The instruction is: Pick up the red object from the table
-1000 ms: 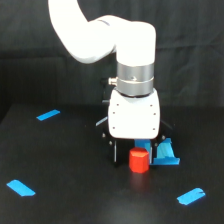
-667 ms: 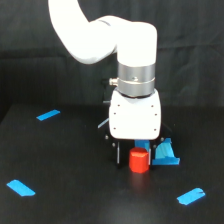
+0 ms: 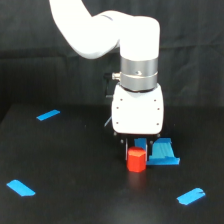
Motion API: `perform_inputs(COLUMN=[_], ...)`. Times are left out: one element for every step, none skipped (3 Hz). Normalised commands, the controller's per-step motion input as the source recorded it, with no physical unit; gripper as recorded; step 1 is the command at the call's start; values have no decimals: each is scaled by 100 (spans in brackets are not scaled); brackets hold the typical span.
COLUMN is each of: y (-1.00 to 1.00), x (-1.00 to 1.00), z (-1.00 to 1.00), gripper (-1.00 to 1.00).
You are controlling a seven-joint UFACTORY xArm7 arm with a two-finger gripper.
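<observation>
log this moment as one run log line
phase: grasp | gripper: low over red object, jaws unclear | red object: on table | blue tray: beside it

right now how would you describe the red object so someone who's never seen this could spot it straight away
Find the white robot arm over the black table; just below its pincer sits the red object, a short red-orange cylinder. The piece touching it on the exterior view's right is a blue tray-like piece, and the tape strips are flat and blue.

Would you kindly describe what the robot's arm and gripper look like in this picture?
The arm is glossy white and rounded, with a brushed silver metal ring at the wrist. Below sits a white boxy housing with small dark screw dots. The gripper beneath looks dark and mostly hidden.
</observation>
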Motion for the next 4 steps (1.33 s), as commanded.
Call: perform_inputs(y=[14,17,17,11], x=[12,13,10,-1], z=[57,70,70,67], gripper=[-100,-100,-100,-100])
